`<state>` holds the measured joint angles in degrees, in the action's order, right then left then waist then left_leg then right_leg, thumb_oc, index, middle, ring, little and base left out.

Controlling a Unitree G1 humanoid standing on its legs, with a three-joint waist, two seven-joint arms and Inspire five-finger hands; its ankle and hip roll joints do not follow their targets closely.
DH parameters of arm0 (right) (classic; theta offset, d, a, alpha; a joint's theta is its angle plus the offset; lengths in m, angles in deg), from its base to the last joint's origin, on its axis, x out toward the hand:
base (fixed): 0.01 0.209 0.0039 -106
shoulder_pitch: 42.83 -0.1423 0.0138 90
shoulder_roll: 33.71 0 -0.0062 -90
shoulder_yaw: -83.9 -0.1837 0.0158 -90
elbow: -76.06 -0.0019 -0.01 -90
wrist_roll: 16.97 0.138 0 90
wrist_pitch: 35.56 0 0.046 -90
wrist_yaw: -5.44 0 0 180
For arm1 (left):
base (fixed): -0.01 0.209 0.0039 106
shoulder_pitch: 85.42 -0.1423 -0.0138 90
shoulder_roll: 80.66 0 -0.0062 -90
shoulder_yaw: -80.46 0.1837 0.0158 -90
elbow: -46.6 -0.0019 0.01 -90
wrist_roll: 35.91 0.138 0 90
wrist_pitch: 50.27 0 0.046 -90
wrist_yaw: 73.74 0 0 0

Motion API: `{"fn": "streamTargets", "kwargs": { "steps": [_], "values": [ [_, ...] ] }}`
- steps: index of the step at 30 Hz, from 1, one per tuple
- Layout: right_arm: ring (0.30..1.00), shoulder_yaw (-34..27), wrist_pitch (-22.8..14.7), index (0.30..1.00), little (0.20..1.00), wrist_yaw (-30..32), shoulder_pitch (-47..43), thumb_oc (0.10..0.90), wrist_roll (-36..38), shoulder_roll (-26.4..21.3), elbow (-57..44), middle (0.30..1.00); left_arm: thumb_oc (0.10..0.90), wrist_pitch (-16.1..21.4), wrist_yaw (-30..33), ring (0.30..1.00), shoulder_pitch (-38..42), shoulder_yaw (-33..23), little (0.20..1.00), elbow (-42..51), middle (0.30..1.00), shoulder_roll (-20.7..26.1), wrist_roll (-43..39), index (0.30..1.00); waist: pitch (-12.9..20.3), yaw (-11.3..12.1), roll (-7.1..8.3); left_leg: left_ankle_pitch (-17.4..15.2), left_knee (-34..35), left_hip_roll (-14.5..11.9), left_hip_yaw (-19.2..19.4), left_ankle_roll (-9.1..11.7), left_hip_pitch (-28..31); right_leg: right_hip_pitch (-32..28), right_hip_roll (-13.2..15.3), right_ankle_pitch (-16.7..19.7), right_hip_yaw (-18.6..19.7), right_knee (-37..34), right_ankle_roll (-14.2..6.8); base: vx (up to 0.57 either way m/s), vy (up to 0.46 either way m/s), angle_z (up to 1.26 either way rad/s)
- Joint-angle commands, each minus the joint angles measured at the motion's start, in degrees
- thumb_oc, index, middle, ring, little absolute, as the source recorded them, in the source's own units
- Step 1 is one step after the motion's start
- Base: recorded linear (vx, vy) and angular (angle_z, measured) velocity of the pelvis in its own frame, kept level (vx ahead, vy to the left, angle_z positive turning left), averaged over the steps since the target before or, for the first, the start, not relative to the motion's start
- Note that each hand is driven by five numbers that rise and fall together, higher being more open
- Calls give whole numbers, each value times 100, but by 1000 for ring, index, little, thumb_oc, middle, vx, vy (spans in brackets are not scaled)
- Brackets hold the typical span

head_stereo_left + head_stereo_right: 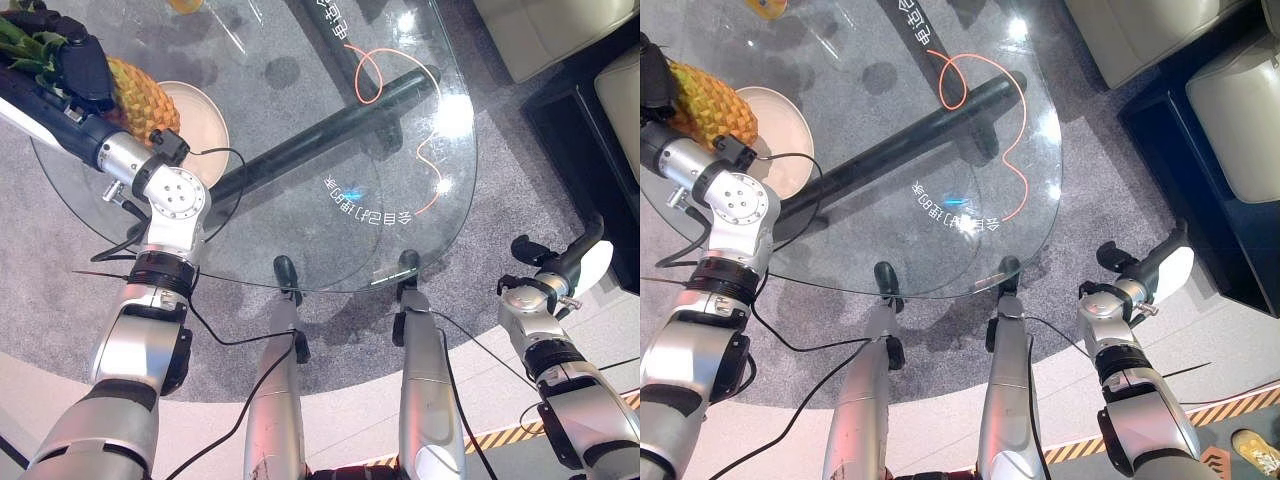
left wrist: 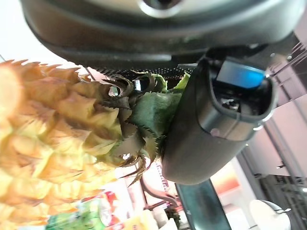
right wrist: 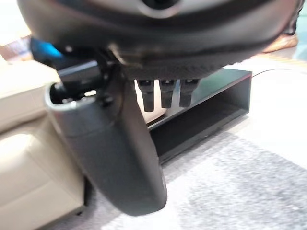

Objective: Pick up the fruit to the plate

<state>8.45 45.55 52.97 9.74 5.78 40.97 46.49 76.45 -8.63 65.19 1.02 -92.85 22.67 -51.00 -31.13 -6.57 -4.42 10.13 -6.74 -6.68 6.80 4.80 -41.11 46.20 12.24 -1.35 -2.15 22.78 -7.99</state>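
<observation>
Clearly closed round the pineapple (image 1: 135, 95), left hand (image 1: 75, 60), dark thumb curled against the leafy crown end as seen in the left wrist view, fruit body stretching away from the palm. Just past the fruit, on the side away from the hand, the cream plate (image 1: 205, 125), lying on the glass table (image 1: 300, 230) with the pineapple overlapping its rim from above; not touching, held well above it. Probably the placing step, then: carrying the fruit onto the plate. Best done by moving the fruit further over the plate centre, keeping it level, lowering until the body rests on the plate, only then relaxing the fingers. Worth watching: a grip taken near the crown leaves the heavy body free to swing or roll on release, so a slow descent and a gentle opening. Further out from the hand, a dark bar (image 1: 330, 125) under the glass, not in the way. Far off beside the table edge, right hand (image 1: 1150, 270), idle, fingers straight and relaxed, nothing in it
</observation>
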Motion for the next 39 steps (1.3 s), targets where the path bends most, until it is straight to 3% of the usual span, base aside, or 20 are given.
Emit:
{"fn": "streamTargets", "kwargs": {
  "steps": [1, 12, 31, 39],
  "values": [
    [900, -235, -276, 900, 900, -164, -35, 800, 96, -119, 413, 900, 100, 320, -44, 300, 791, -63, 200, -151, 300, 741, 7, 300, 133, 109, 260, -716, -674, 147, -16, 64, -59, -136, -341, 96, -311, -320, 247, 0, 0, 0],
    [900, -89, -303, 900, 900, -411, -96, 800, -80, -11, 798, 900, 100, 242, -398, 300, 1017, 31, 200, -878, 300, 782, -194, 300, 133, 23, 307, -814, -816, 117, -2, 70, -146, -36, -389, 11, -236, -209, 257, 0, 0, 0],
    [900, 102, -148, 900, 900, -560, -139, 800, -131, 148, 682, 900, 100, 266, -586, 300, 1300, 162, 200, -1247, 300, 874, -171, 300, 133, -29, 491, -913, -1014, 72, -54, 78, -403, 178, -473, -6, -186, -151, 275, 0, 3, 0],
    [900, 121, -164, 900, 900, -549, -135, 800, -156, 168, 669, 900, 100, 301, -672, 300, 1299, 198, 200, -1290, 300, 880, -248, 300, 133, -35, 494, -932, -1069, 83, -69, 71, -462, 243, -484, 11, -165, -125, 269, 0, 0, 0]
  ]
}}
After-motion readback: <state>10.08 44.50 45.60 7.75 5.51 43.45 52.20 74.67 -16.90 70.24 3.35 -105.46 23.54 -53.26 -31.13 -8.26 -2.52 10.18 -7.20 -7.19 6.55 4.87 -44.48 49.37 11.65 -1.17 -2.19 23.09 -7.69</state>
